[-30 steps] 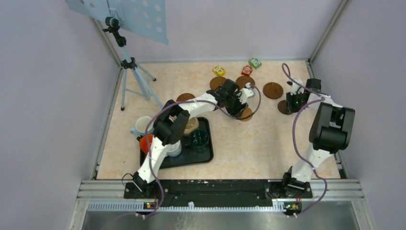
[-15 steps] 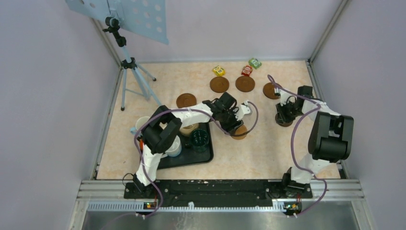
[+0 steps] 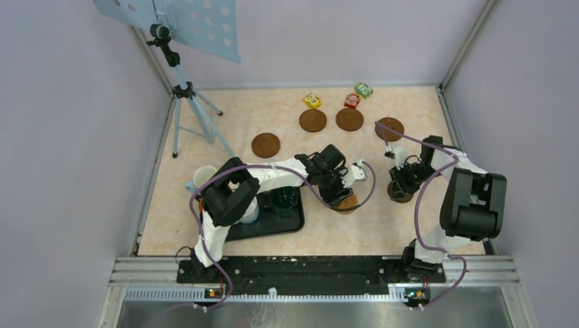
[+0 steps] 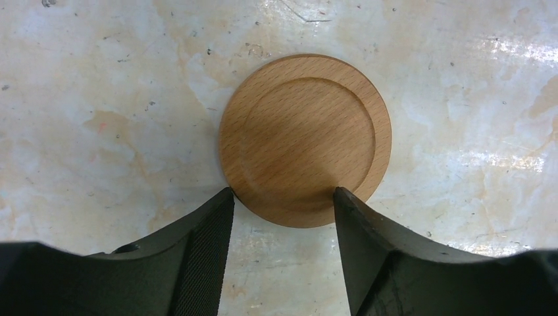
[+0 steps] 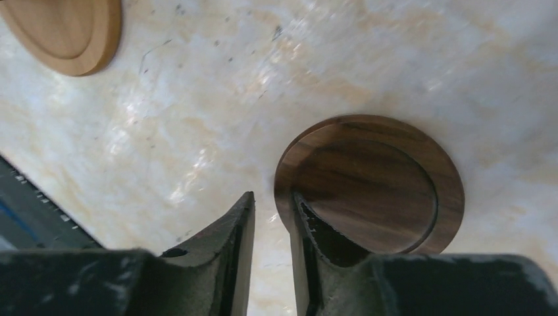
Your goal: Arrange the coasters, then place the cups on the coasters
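Note:
A light wood coaster [image 4: 304, 138] lies flat on the table under my left gripper [image 4: 283, 194], which is open; one fingertip stands beside its near rim, the other over it. My right gripper [image 5: 271, 196] is narrowly open at the left rim of a dark coaster [image 5: 378, 181], one finger over the disc, the other just clear of it. From above, the left gripper [image 3: 339, 193] and right gripper [image 3: 401, 186] sit mid-table. More coasters [image 3: 265, 144] [image 3: 313, 121] [image 3: 349, 119] lie farther back. A dark green cup [image 3: 283, 199], a white cup [image 3: 203, 178] and an orange cup [image 3: 205, 202] are on the left.
The black tray [image 3: 290, 224] holds the green cup, with my left arm reaching over it. Yellow [image 3: 312, 101], red [image 3: 352, 100] and green [image 3: 363, 89] blocks sit at the back. A tripod [image 3: 186, 96] stands back left. Another coaster [image 3: 390, 128] lies at back right.
Both grippers have come toward the near side, bringing the light and the dark coaster with them. The right jaws have parted slightly at the dark coaster's rim.

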